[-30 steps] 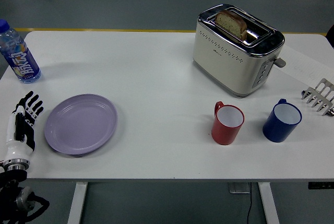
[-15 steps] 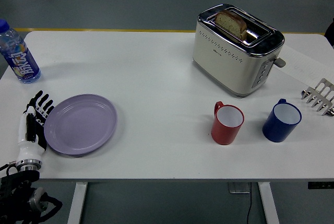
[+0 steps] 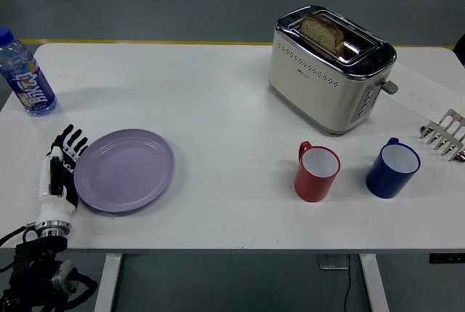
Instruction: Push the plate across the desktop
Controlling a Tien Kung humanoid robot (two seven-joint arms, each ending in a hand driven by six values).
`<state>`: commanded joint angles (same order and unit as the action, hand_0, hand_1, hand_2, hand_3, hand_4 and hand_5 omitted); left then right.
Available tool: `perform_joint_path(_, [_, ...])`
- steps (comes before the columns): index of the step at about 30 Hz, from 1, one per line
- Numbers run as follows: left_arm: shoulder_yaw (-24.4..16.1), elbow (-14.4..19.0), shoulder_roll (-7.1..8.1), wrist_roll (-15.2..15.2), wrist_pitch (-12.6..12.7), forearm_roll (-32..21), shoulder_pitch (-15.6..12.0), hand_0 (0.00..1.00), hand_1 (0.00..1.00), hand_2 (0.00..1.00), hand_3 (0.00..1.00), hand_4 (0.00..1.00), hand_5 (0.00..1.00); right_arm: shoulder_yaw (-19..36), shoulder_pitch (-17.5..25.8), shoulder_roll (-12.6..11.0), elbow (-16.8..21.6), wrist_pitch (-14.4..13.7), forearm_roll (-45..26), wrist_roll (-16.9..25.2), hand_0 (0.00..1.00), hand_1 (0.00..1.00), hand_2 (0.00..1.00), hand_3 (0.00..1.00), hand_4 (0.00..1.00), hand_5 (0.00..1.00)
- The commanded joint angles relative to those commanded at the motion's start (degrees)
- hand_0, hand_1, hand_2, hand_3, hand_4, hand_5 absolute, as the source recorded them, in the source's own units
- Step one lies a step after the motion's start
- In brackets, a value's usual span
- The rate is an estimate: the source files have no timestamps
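Observation:
A lilac plate (image 3: 124, 170) lies flat on the white table (image 3: 218, 116) at the near left. My left hand (image 3: 59, 166) stands on edge right against the plate's left rim, fingers straight and spread apart, holding nothing. The left forearm comes up from the lower left corner. My right hand is out of view.
A water bottle (image 3: 26, 73) stands at the far left. A toaster (image 3: 330, 67) with bread stands at the back right. A red mug (image 3: 317, 172) and a blue mug (image 3: 392, 169) stand to the plate's right. A metal rack (image 3: 445, 134) is at the right edge.
My left hand has moved right, met the plate's left rim and slid the plate a short way to the right.

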<state>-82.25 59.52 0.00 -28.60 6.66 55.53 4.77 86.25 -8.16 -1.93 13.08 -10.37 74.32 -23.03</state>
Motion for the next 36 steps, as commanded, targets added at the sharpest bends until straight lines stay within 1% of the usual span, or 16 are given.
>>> perform_joint_path(7, [3.9, 0.6, 0.00, -0.3, 0.3, -1.0, 0.5, 0.808, 0.844, 0.865, 0.855, 0.526, 0.998, -0.1, 0.1, 0.0, 0.1, 0.0, 0.0, -0.3, 0.637, 0.592, 0.657, 0.727, 0.440, 0.510])
perform_joint_path(13, [8.0, 0.7, 0.00, -1.0, 1.2, -2.4, 0.3, 0.807, 0.843, 0.862, 0.853, 0.523, 0.998, -0.4, 0.5, 0.0, 0.2, -0.1, -0.3, -0.6, 0.637, 0.591, 0.657, 0.727, 0.440, 0.510])
perform_joint_path(20, [11.7, 1.4, 0.00, -1.4, 1.6, -3.5, 0.5, 0.806, 0.843, 0.862, 0.853, 0.525, 0.998, -0.4, 0.8, 0.0, 0.2, -0.1, -0.2, -0.6, 0.637, 0.591, 0.657, 0.727, 0.440, 0.513])
perform_joint_path(26, [13.9, 2.0, 0.00, -1.6, 1.9, -4.5, 0.7, 0.807, 0.843, 0.863, 0.853, 0.519, 0.998, -0.4, 0.8, 0.0, 0.2, -0.1, -0.2, -0.6, 0.637, 0.592, 0.656, 0.727, 0.440, 0.510])
perform_joint_path(28, [15.8, 2.0, 0.00, -1.7, 2.1, -5.6, 1.0, 0.807, 0.843, 0.863, 0.853, 0.519, 0.998, -0.2, 0.9, 0.0, 0.2, 0.0, 0.1, -0.6, 0.637, 0.592, 0.656, 0.727, 0.440, 0.510])
perform_joint_path(30, [16.5, 2.0, 0.00, -1.7, 2.1, -5.9, 1.1, 0.807, 0.843, 0.863, 0.852, 0.516, 0.998, -0.2, 0.9, 0.0, 0.2, 0.0, 0.2, -0.5, 0.637, 0.591, 0.656, 0.727, 0.440, 0.511])
perform_joint_path(32, [18.1, 2.2, 0.00, -1.9, 2.2, -7.2, 1.6, 0.807, 0.843, 0.863, 0.852, 0.516, 0.998, -0.2, 0.8, 0.0, 0.2, 0.0, 0.1, -0.4, 0.637, 0.591, 0.656, 0.727, 0.440, 0.511])
perform_joint_path(36, [20.7, 2.8, 0.00, -2.0, 2.3, -7.8, 2.4, 0.807, 0.843, 0.863, 0.852, 0.515, 0.998, -0.2, 0.7, 0.0, 0.1, 0.1, 0.0, -0.2, 0.637, 0.590, 0.656, 0.727, 0.441, 0.511])
